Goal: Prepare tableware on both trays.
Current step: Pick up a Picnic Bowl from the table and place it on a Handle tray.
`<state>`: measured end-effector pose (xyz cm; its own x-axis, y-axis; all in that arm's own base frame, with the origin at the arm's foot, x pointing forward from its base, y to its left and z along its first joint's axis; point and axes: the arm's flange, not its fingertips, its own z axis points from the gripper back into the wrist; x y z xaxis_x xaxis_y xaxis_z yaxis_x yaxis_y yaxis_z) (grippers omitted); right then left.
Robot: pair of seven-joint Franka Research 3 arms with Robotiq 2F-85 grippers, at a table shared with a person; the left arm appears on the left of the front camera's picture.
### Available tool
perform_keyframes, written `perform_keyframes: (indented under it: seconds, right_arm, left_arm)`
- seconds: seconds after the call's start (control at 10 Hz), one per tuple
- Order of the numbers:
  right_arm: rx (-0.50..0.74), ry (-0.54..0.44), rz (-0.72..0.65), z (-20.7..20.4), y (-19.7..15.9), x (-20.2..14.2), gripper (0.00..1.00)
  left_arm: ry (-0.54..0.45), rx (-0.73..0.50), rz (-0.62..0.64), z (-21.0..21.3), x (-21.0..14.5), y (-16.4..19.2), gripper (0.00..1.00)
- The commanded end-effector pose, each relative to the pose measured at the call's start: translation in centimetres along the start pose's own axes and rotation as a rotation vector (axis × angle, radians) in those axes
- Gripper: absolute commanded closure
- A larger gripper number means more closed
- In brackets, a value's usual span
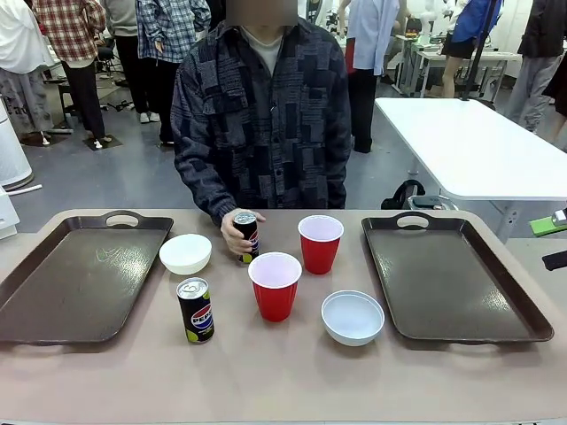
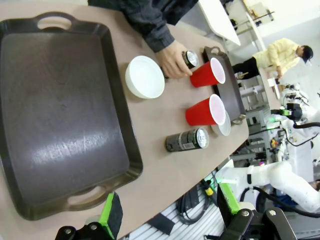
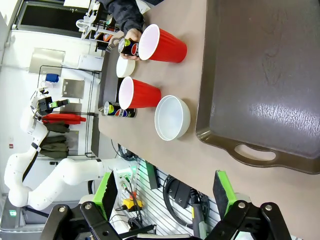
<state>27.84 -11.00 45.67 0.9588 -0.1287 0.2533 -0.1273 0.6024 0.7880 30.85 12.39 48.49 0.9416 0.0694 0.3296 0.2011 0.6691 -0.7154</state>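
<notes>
While the person's hand (image 1: 232, 239) grips one Pepsi can (image 1: 246, 232) just behind the near red cup (image 1: 275, 285), the other can (image 1: 196, 310) stands left of that cup, the second red cup (image 1: 320, 243) behind-right, one white bowl (image 1: 185, 253) behind-left and the other bowl (image 1: 353, 316) front-right. The left tray (image 1: 80, 279) and right tray (image 1: 452, 274) flank that cup, well apart from it. The left gripper (image 2: 167, 212) and right gripper (image 3: 164, 192) each have fingers spread wide, gripping nothing.

Person (image 1: 261, 115): dark navy-grey patchwork shirt, buttoned front, long sleeves, pale collar beneath.
Left gripper (image 2: 169, 212): black fingers, green pads, round bolt heads at 6 o'clock.
Right gripper (image 3: 164, 195): same build.
Left arm (image 3: 50, 175), 8 o'clock: white, rounded segments.
</notes>
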Motion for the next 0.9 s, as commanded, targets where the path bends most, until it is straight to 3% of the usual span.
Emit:
perform_keyframes:
  seconds: [0.0, 0.2, 0.4, 0.6, 0.8]
  right_arm:
    - [0.009, 0.001, 0.000, -0.1, 0.0, 0.1, 0.00]
    - [0.000, 0.000, 0.000, 0.0, 0.0, 0.0, 0.00]
    - [-0.193, 0.068, -0.009, -2.3, 3.7, 0.1, 0.00]
    - [-0.419, 0.184, -0.016, -7.7, 7.9, 0.2, 0.00]
    - [-0.615, 0.237, -0.020, -13.2, 10.6, -0.5, 0.00]
  left_arm:
    - [-0.002, -0.007, 0.000, 0.0, 0.0, 0.0, 0.00]
    - [-0.002, -0.007, 0.000, 0.0, 0.0, 0.0, 0.00]
    - [-0.002, -0.007, 0.000, 0.0, 0.0, 0.0, 0.00]
    - [-0.002, -0.007, 0.000, 0.0, 0.0, 0.0, 0.00]
    - [-0.002, -0.007, 0.000, 0.0, 0.0, 0.0, 0.00]
